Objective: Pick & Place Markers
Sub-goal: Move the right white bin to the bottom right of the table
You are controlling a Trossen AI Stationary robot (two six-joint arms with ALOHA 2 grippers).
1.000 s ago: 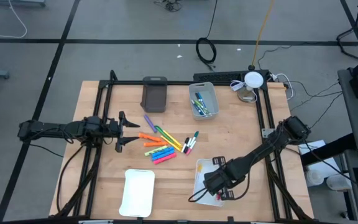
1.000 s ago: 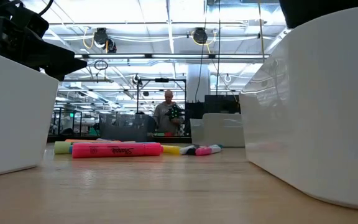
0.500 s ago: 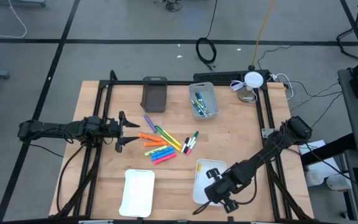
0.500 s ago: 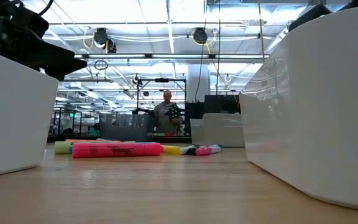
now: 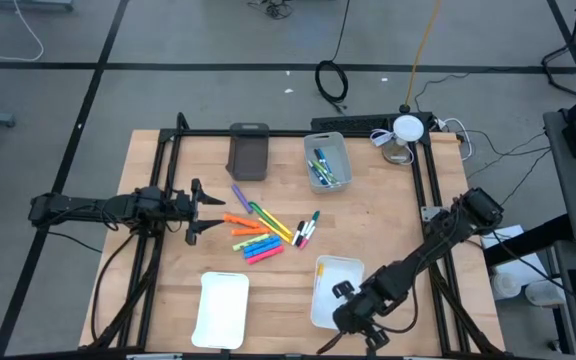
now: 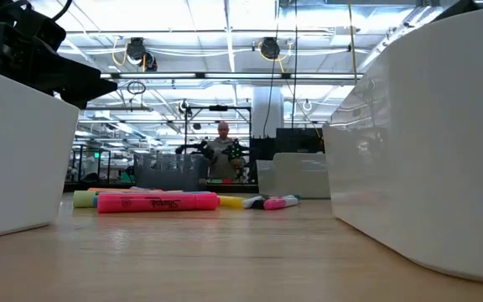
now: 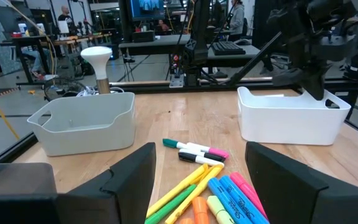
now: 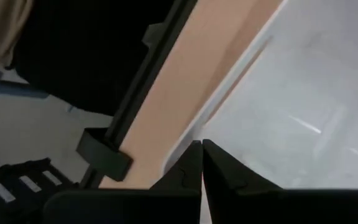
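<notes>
Step judged: between picks. Markers (image 5: 261, 233) lie loose mid-table, more in far grey bin (image 5: 327, 160). Right gripper (image 5: 356, 318) at near rim of right white tray (image 5: 334, 290), fingers together, apparently empty. Left gripper (image 5: 196, 211) parted, level, just left of pile. Next: open right gripper.

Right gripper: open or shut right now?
Shut: in its wrist view the right gripper shows both fingertips pressed together, nothing between them, at the white tray's near edge.
</notes>
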